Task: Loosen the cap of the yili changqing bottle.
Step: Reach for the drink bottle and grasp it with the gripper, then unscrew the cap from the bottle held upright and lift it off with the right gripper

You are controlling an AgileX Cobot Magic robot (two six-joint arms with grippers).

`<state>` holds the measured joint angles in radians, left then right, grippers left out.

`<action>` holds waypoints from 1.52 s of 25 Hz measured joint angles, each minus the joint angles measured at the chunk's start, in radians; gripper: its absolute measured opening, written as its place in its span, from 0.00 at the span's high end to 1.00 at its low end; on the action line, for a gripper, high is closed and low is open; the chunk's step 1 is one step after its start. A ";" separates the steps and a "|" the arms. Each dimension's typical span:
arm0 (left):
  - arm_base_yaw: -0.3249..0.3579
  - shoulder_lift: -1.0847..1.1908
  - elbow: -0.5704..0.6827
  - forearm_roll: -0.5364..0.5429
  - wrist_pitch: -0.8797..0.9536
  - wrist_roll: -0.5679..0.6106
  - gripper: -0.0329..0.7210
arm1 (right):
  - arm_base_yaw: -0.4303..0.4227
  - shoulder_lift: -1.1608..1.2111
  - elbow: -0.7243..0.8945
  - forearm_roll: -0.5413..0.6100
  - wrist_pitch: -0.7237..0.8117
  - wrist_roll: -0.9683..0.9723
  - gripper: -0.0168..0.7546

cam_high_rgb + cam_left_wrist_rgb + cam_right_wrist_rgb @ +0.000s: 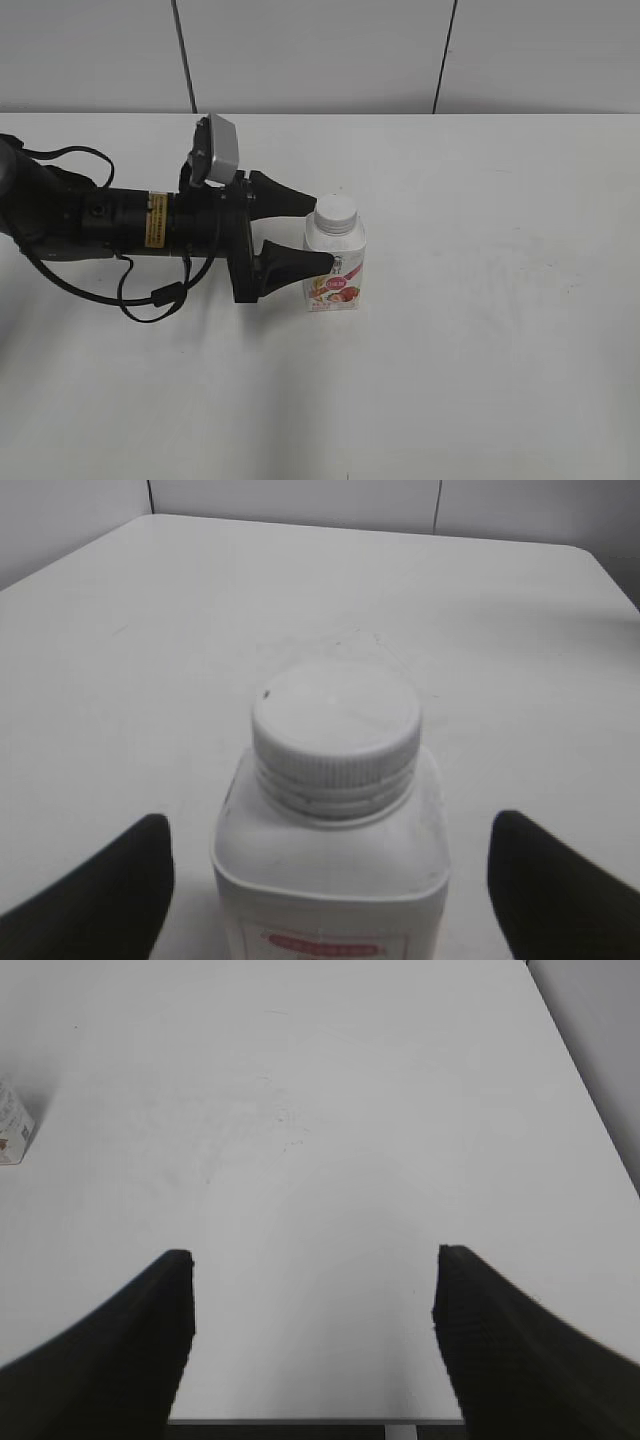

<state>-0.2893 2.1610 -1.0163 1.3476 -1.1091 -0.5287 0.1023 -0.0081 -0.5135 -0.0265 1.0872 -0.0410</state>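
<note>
The yili changqing bottle (335, 266) stands upright on the white table, white with a pink-red fruit label. Its ribbed white cap (336, 212) sits on the neck. In the left wrist view the bottle (330, 865) and cap (336, 737) fill the lower middle. My left gripper (318, 231) is open, its black fingers at either side of the bottle with gaps showing; it also shows in the left wrist view (330, 880). My right gripper (312, 1300) is open and empty over bare table. The bottle's lower corner (12, 1132) shows at the right wrist view's left edge.
The white table (480, 340) spreads around the bottle. A grey panelled wall (320, 50) runs along the far edge. The left arm and its cables (110, 225) lie across the table's left side. The table's near edge (300, 1422) shows in the right wrist view.
</note>
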 joint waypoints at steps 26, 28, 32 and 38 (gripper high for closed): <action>0.000 0.000 -0.001 -0.005 0.021 -0.002 0.38 | 0.000 0.151 -0.068 0.027 0.000 0.000 0.22; 0.000 0.000 -0.001 -0.005 0.021 -0.002 0.38 | 0.000 0.246 -0.103 0.032 0.000 0.000 0.22; 0.000 0.000 -0.001 -0.002 0.021 -0.002 0.38 | 0.000 0.467 -0.187 0.036 -0.001 0.000 0.22; 0.000 0.000 -0.001 0.001 0.021 0.009 0.38 | 0.000 0.813 -0.348 0.071 0.024 0.000 0.22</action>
<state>-0.2893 2.1610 -1.0170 1.3488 -1.0876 -0.5194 0.1023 0.8053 -0.8613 0.0446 1.1113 -0.0410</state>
